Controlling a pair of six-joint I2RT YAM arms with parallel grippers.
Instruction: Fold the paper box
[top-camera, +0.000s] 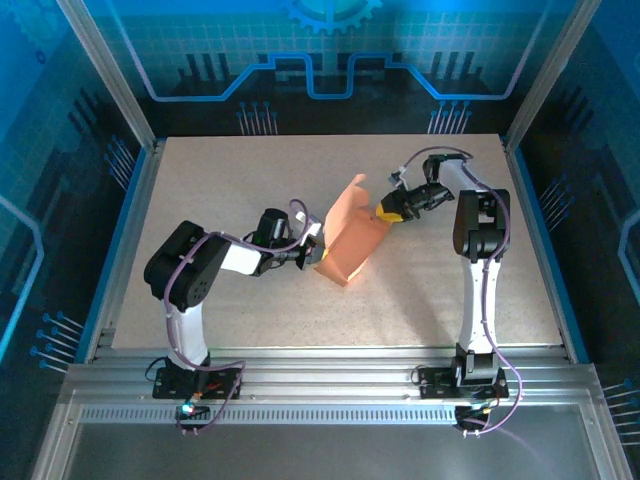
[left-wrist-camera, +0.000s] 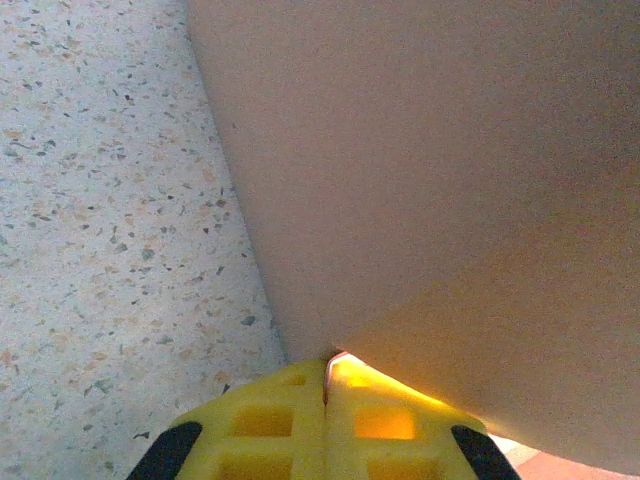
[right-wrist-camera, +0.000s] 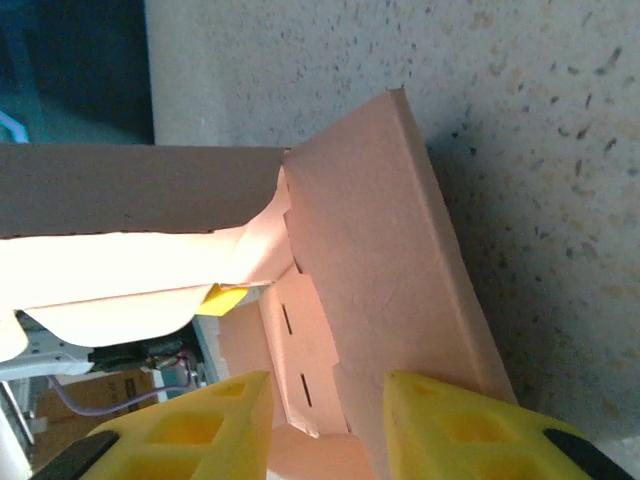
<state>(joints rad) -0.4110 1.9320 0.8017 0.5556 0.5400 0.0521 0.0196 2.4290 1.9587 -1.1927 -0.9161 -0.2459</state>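
Salmon-pink paper box (top-camera: 350, 245) stands half-folded, one flap raised.

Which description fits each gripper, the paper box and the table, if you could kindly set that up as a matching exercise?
Things:
1. left gripper
2. right gripper
3. paper box
4. table

Descriptions:
A. pale and speckled
B. jaws apart, astride a creased panel
C. shut on an edge of the card
D. mid-table, between the two grippers

Pairs: 1-C, 2-B, 3-D, 4-A
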